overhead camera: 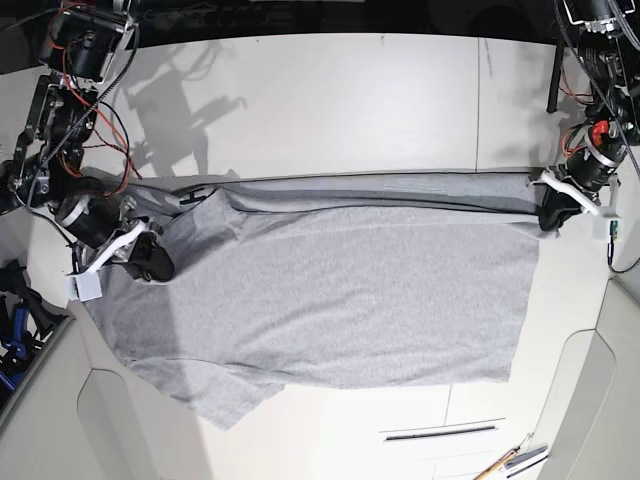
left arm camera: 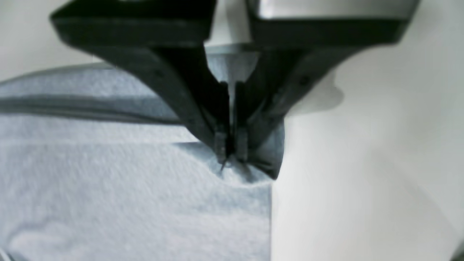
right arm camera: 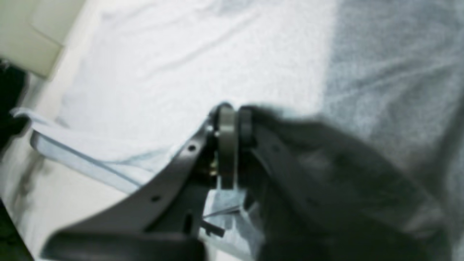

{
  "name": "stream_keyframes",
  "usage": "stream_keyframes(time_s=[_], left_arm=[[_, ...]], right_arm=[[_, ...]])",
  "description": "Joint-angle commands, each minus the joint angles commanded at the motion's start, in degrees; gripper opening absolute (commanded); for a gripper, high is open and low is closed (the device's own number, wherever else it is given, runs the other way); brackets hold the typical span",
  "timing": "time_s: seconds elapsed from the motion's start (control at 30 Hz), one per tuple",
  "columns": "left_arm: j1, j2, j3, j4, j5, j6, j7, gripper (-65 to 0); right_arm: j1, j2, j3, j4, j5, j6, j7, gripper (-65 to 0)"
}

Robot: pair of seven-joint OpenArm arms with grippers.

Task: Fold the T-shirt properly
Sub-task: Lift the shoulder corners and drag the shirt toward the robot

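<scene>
Left wrist: left gripper has its jaws pressed together on a corner of the T-shirt, cloth bunched and puckered right at the tips. The grey fabric fills the left and lower part of the view, with a folded band running across it higher up. Bare white table to the right of the shirt edge.

Right wrist: right gripper jaws are pressed together with almost no gap; light fabric shows just behind the tips, low in the view (very blurry, so I can't tell for sure whether cloth is actually caught between the tips). The shirt covers most of the view, one side bright, the other in shadow. A hemmed edge lifts off the table at lower left.

Base: T-shirt lies spread flat across the middle of the table, plain grey side up, far edge folded over in a long band, a sleeve sticking out at the near left. Right gripper sits on the shirt's left end; left gripper is at its far right corner. Some small tools lie at the near edge, well apart from the shirt.
</scene>
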Motion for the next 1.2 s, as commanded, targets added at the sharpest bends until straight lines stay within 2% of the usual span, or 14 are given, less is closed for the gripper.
stream_keyframes(time_s=[0.2,0.27,0.33,0.43,0.47,0.5,0.6,0.67,0.73,0.8,0.83,0.93,1.0,1.2], left_arm=[[-3.7,0.0,0.2,-5.0,0.2,0.0,-0.2,-65.0],[-4.6,0.0,0.2,-6.4,0.2,0.0,-0.2,-65.0],[-4.7,0.0,0.2,-7.0,0.2,0.0,-0.6,-55.5],[-4.7,0.0,0.2,-7.0,0.2,0.0,-0.7,-38.5],[-4.7,0.0,0.2,-7.0,0.2,0.0,-0.6,-36.2],[-4.7,0.0,0.2,-7.0,0.2,0.0,-0.6,-36.1],[-4.7,0.0,0.2,-7.0,-0.2,0.7,1.0,-36.2],[-4.7,0.0,-1.0,-6.9,-1.9,0.5,3.6,-36.2],[-4.2,0.0,-3.2,-6.9,-4.5,-2.1,5.6,-36.3],[-2.8,0.0,-6.3,-6.9,-8.1,-4.7,7.0,-36.3],[-2.1,0.0,-7.8,-6.9,-10.1,-5.1,8.1,-36.3],[0.1,0.0,-11.7,-6.9,-15.3,-5.1,10.2,-36.3],[1.5,0.0,-12.7,-6.9,-17.0,-5.1,10.2,-36.3],[4.4,0.2,-12.6,-6.9,-17.0,-5.1,10.2,-36.2]], right_arm=[[1.9,0.0,-0.7,-5.6,-1.8,-0.02,4.2,-65.0],[1.9,0.0,-0.7,-5.8,-2.6,-0.04,4.3,-65.0],[1.9,0.0,-0.7,-5.8,-3.0,-0.07,4.4,-65.0],[1.9,0.0,-0.7,-5.8,-3.0,-0.22,4.6,-37.6],[1.9,0.0,-0.7,-5.8,-3.0,-0.48,4.6,-32.2],[1.9,0.0,-0.7,-5.8,-3.0,-0.66,4.5,-30.8],[1.6,0.0,-0.5,-5.8,-3.0,-0.68,3.7,-30.9],[1.4,0.0,0.8,-5.7,-3.0,-0.68,0.5,-31.0],[0.9,0.0,3.8,-5.6,-1.9,-0.68,-3.2,-31.0],[-0.9,0.0,8.7,-4.5,2.0,-0.61,-4.6,-31.0],[-2.0,0.0,11.4,-3.7,3.9,-0.61,-5.3,-31.0],[-5.4,0.0,18.1,-1.0,8.3,-0.63,-7.0,-31.0],[-7.5,0.7,20.7,-0.5,10.1,-0.66,-7.3,-31.0],[-12.4,3.7,25.0,-0.5,9.9,-1.11,-7.3,-31.0]])
